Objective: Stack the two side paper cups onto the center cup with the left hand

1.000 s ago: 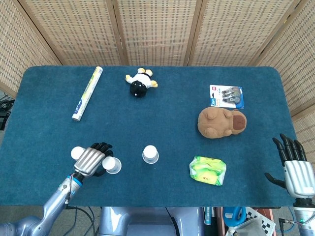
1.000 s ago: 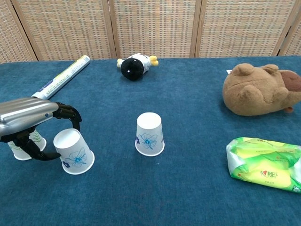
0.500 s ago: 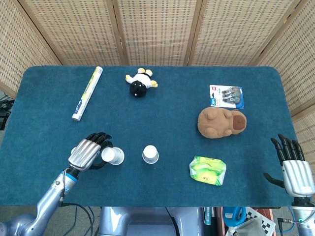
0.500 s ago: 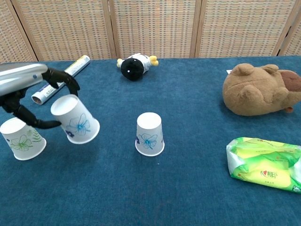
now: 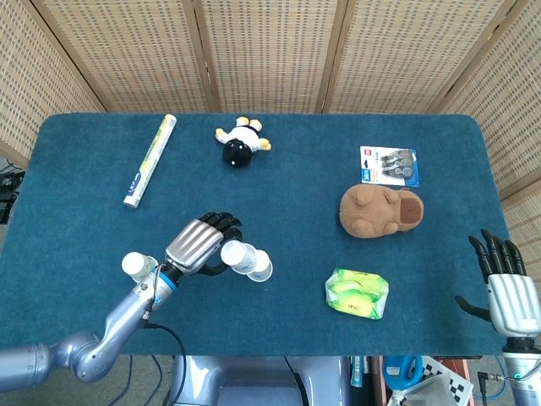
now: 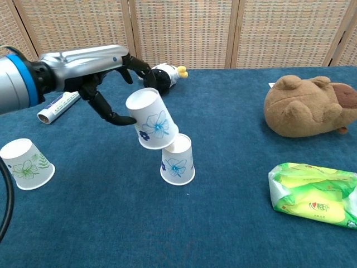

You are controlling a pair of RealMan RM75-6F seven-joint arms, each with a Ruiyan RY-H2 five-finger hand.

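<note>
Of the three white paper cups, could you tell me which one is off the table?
The blue-flowered white paper cup held tilted by the left hand; the others stand upside down on the cloth.

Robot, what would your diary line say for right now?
left hand: holds blue-flower cup tilted | above center cup, not stacked | green-leaf cup: waiting on table | right hand: idle

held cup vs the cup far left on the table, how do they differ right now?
The held cup is in the left robot hand, lifted and tilted over the center cup; the far-left cup stands upside down on the table, untouched. The held cup carries a blue flower print, the far-left cup a green leafy one. Both are white paper cups of similar shape.
</note>
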